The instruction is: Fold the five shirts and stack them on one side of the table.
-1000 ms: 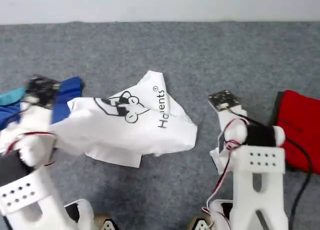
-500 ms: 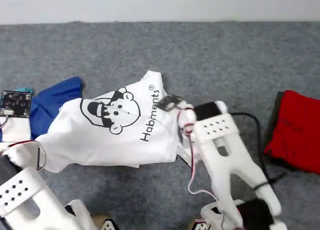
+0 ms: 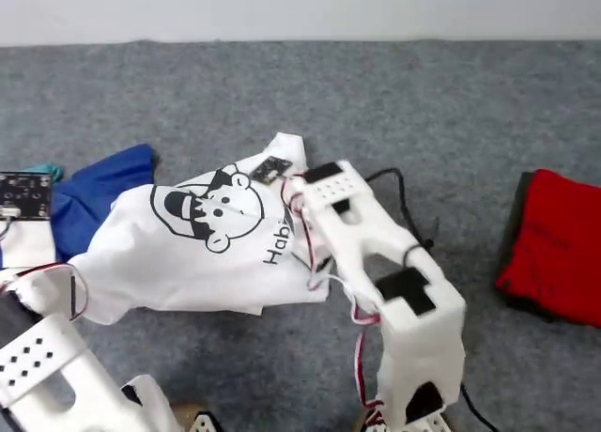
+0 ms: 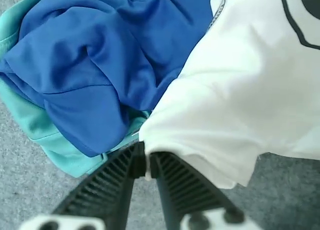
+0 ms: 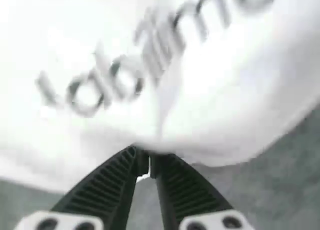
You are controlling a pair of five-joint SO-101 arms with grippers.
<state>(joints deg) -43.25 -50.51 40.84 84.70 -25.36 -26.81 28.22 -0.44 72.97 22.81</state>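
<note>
Pinching white shirt [image 3: 188,254] edges, left end effector [image 4: 146,154] and right end effector [image 5: 144,159] flank it.

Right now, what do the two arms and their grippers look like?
The left arm and right arm are white plastic with hole-patterned brackets, black servo blocks and red, white and black wiring. The left gripper and right gripper have black, ribbed, tapering fingers.
</note>
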